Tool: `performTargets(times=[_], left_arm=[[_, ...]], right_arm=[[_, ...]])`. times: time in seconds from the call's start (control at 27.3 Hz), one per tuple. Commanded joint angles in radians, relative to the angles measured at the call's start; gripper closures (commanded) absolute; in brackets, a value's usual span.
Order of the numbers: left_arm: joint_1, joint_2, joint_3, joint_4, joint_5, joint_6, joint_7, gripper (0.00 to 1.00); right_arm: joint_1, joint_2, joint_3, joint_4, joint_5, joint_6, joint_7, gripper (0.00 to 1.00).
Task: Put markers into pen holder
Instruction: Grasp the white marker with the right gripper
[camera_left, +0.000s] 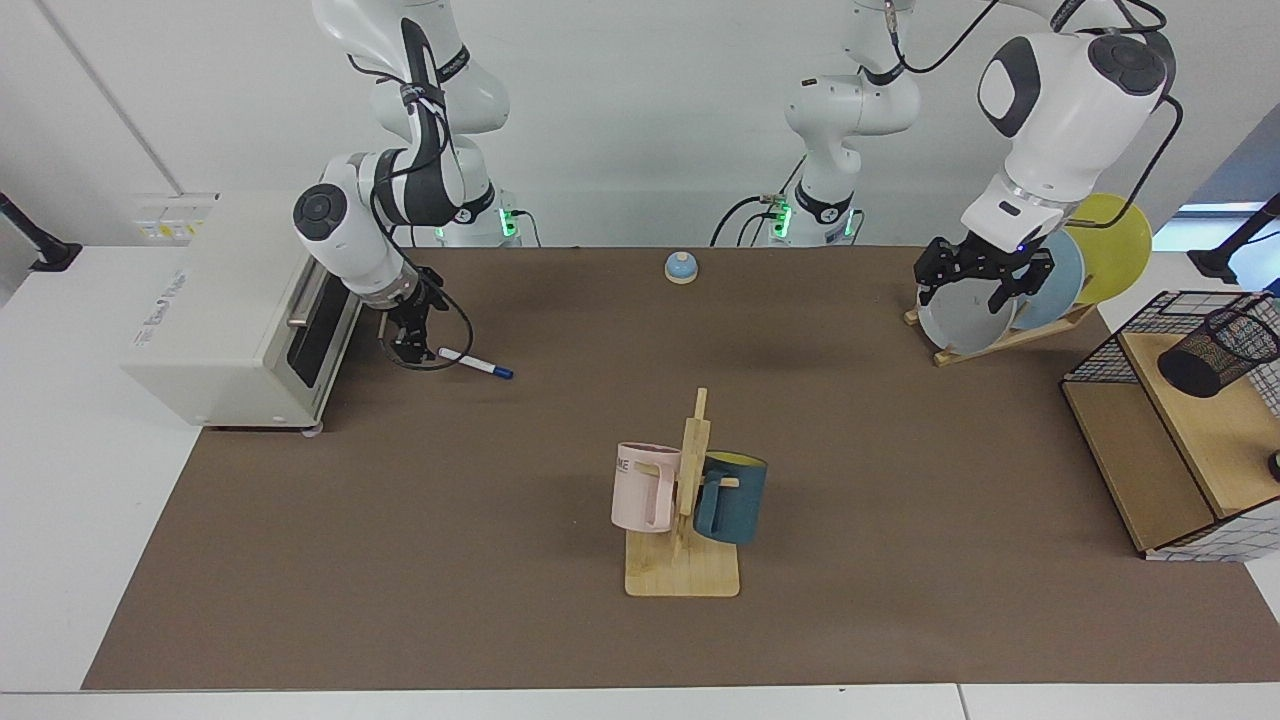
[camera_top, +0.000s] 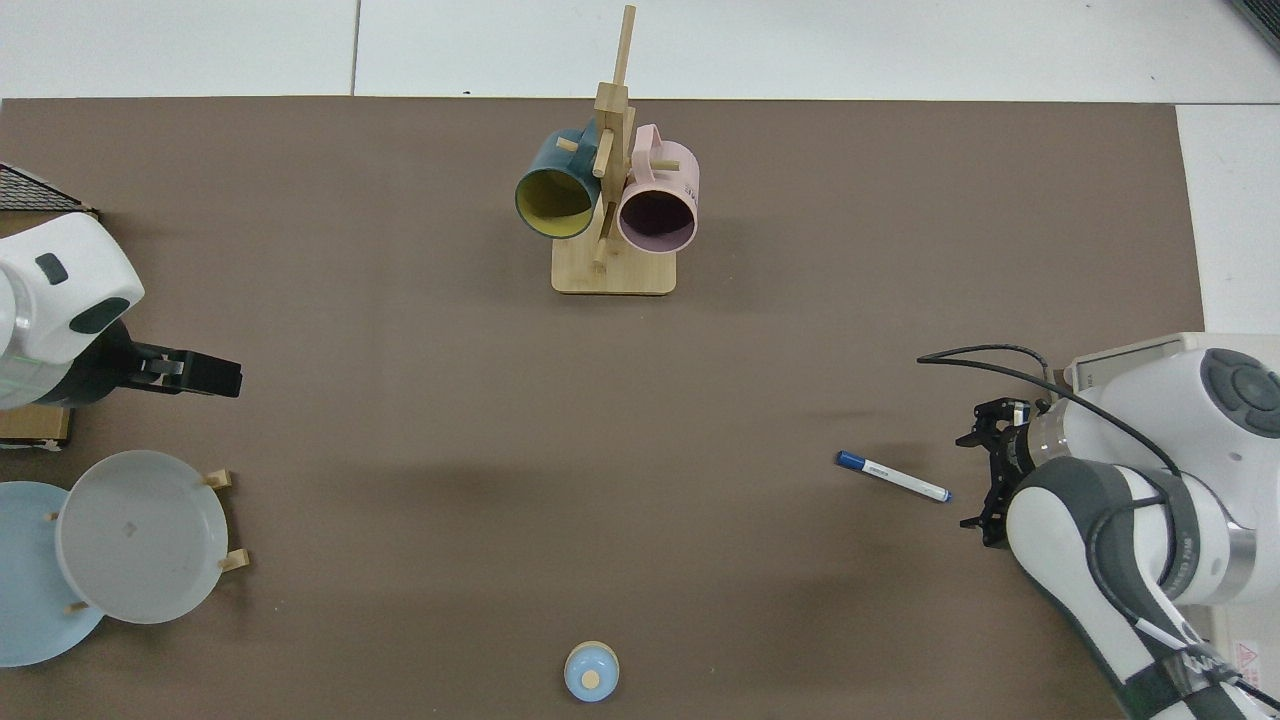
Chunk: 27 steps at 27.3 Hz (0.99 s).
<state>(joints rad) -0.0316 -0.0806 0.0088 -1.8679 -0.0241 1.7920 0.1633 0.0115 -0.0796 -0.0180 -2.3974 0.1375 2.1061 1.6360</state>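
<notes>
The marker (camera_left: 476, 362), slim and white with a blue cap, lies flat on the brown mat (camera_left: 500, 600) and also shows in the top view as marker (camera_top: 893, 477). My right gripper (camera_left: 410, 345) hangs low just beside its white end, open, with nothing between the fingers; from above the right gripper (camera_top: 983, 478) sits a little off the pen's tip. The pen holder (camera_left: 1218, 352), a black mesh cup, lies tilted on the wooden shelf of a wire basket at the far side of the table. My left gripper (camera_left: 968, 288) waits open in front of the plates.
A white toaster oven (camera_left: 240, 310) stands right behind the right arm. A wooden mug rack (camera_left: 683, 560) with a pink and a teal mug is mid-table. A plate rack (camera_left: 1010, 335), a small blue bell (camera_left: 681, 267) and the wire basket (camera_left: 1110, 350) line the edges.
</notes>
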Motion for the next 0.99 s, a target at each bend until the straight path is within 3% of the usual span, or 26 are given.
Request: performTargets(times=[0.0,0.37,0.66,0.88,0.95], left_arm=[[0.015,-0.047,-0.004,-0.057,-0.014,0.036,0.022,0.00],[0.013,-0.047,-0.004,-0.056,-0.014,0.033,0.012,0.00],[0.013,-0.045,-0.004,-0.056,-0.014,0.033,0.012,0.00],[0.010,-0.019,-0.004,-0.005,-0.019,0.027,-0.028,0.00],[0.009,-0.008,-0.004,0.010,-0.019,0.023,-0.031,0.00]], right_arm=[[0.004,0.007,0.004,-0.060,0.014,0.098,0.010,0.00],[0.004,0.055,0.009,-0.091,0.017,0.172,-0.028,0.00],[0.025,0.055,0.007,-0.104,0.100,0.173,-0.071,0.01],[0.019,0.057,0.007,-0.112,0.102,0.192,-0.120,0.08],[0.015,0.057,0.007,-0.112,0.102,0.192,-0.133,0.17]])
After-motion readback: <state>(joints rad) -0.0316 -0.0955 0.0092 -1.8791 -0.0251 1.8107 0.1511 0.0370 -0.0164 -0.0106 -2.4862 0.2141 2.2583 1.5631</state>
